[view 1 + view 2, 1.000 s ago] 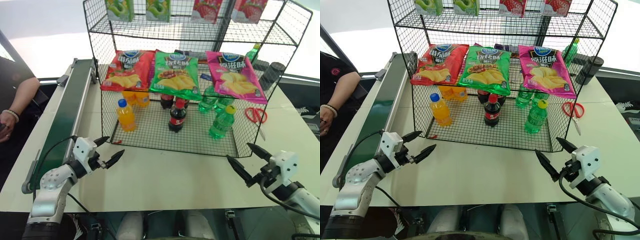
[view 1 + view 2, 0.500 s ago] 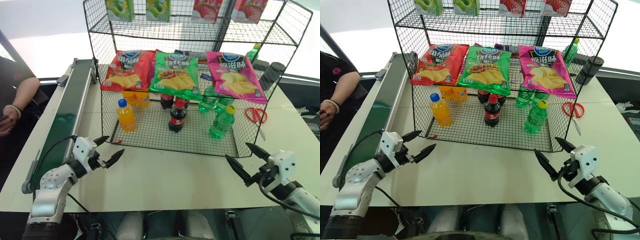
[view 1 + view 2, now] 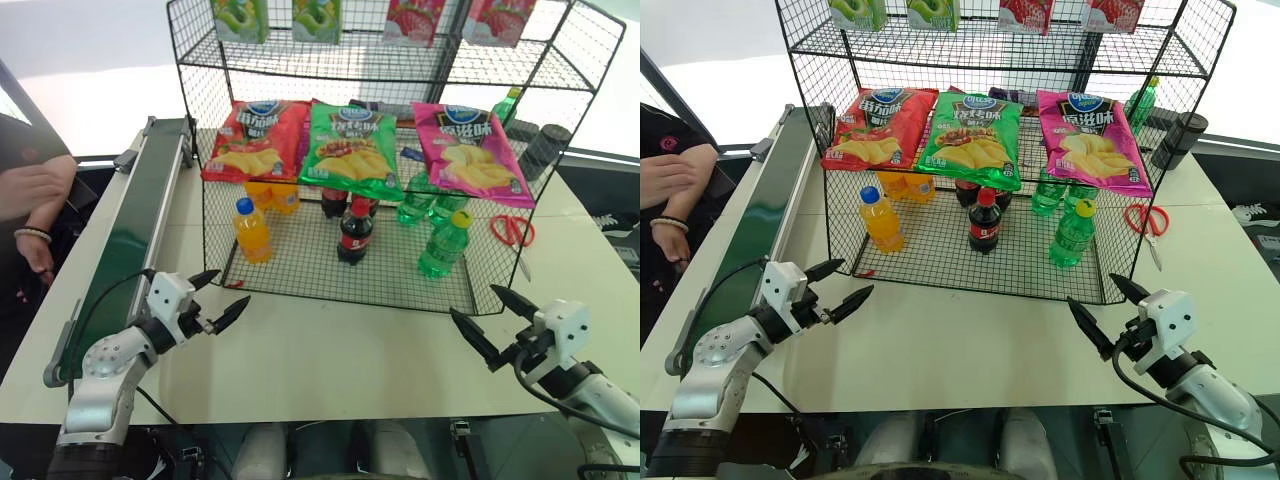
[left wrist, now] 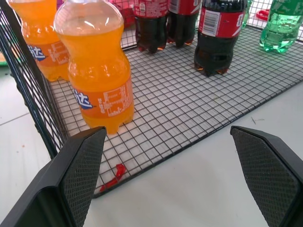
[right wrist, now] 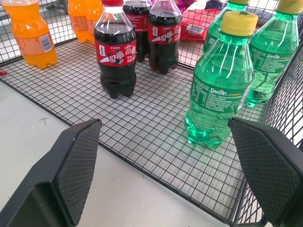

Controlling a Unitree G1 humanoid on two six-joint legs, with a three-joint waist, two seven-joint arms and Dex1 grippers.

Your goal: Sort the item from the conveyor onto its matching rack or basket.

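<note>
You had three green soda bottles [image 3: 443,245] in the rack's bottom basket [image 3: 300,285], near the counter's [image 3: 350,350] right edge, plus at least three orange-drink bottles [image 3: 251,231] and three cola bottles [image 3: 354,231], with three chip bags [image 3: 352,146] above them. The front green bottle was clear green with a yellow screw cap and a green label, standing upright on the mesh; the conveyor [image 3: 135,225] along the counter's left edge carried nothing. Your left gripper [image 3: 220,298] and right gripper [image 3: 490,322] hovered level near the counter's front edge, jaws released and wide, grasping nothing.
</note>
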